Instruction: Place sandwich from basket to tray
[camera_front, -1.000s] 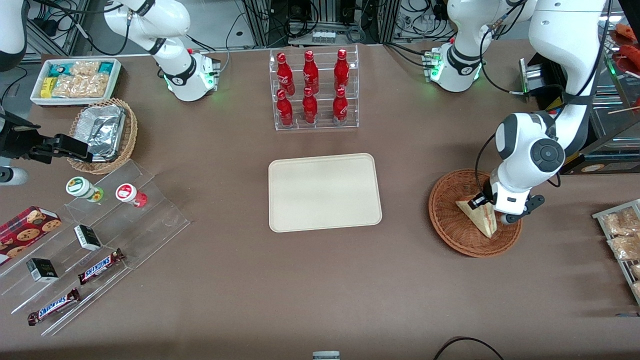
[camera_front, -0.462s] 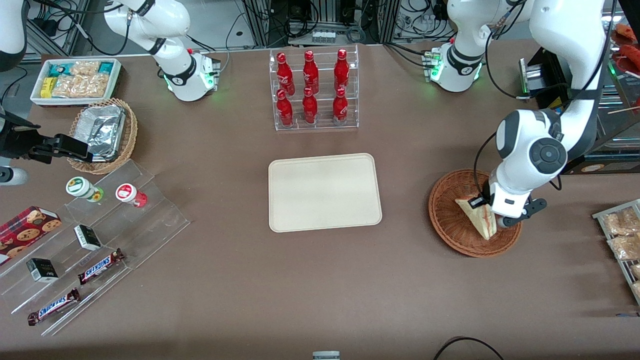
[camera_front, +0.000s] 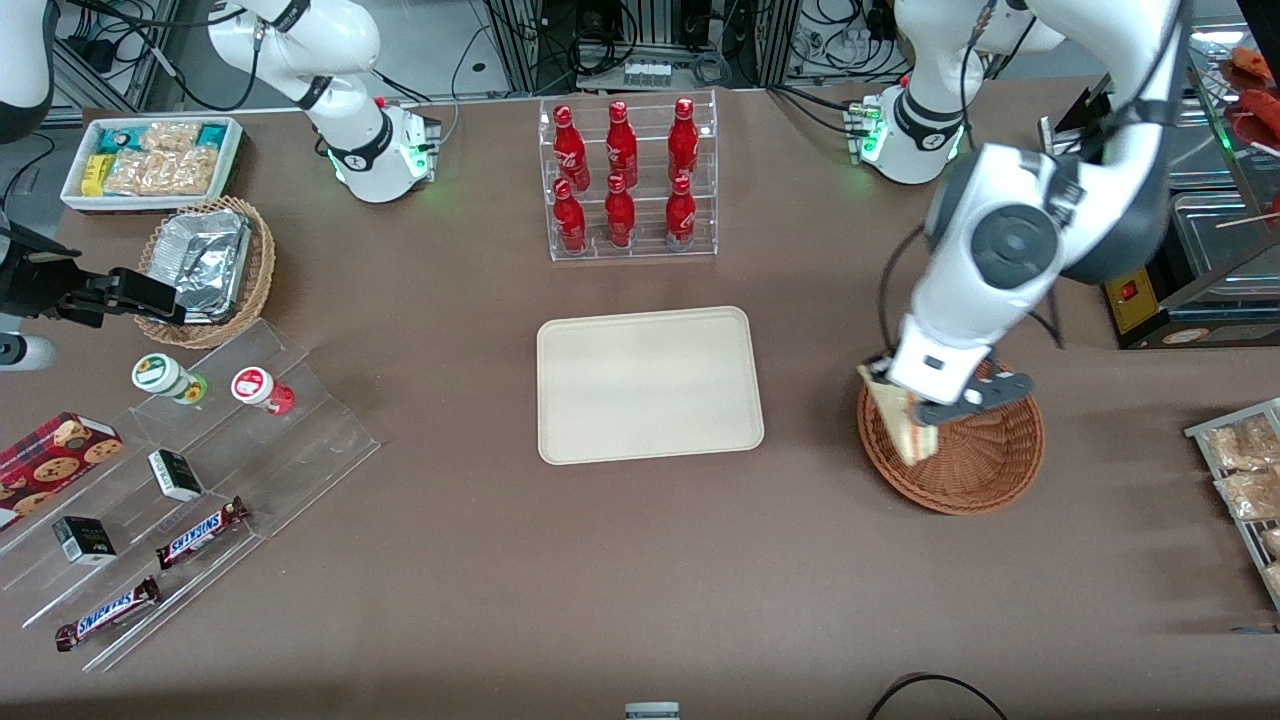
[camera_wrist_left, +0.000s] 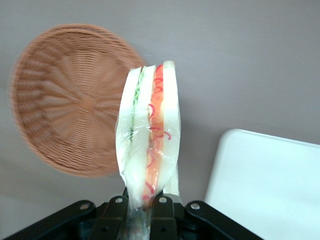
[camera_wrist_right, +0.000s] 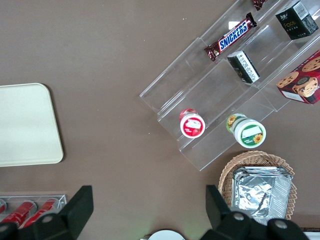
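My left gripper (camera_front: 925, 405) is shut on the sandwich (camera_front: 903, 425), a clear-wrapped wedge of pale bread with red and green filling. It holds it in the air above the basket's (camera_front: 985, 460) rim, on the side nearest the tray (camera_front: 648, 385). The left wrist view shows the sandwich (camera_wrist_left: 149, 132) hanging from the gripper (camera_wrist_left: 140, 210), with the empty reddish-brown wicker basket (camera_wrist_left: 65, 100) and a corner of the cream tray (camera_wrist_left: 270, 185) below. The tray is bare and also shows in the right wrist view (camera_wrist_right: 25, 125).
A clear rack of red bottles (camera_front: 625, 180) stands farther from the front camera than the tray. Toward the parked arm's end lie a tan basket with foil (camera_front: 205, 265), a white tub of snacks (camera_front: 150, 160) and clear stepped shelves (camera_front: 200, 480). Snack packets (camera_front: 1240, 470) lie at the working arm's end.
My left gripper has lifted the sandwich out of the basket and carried it up and toward the tray. The basket is now empty.
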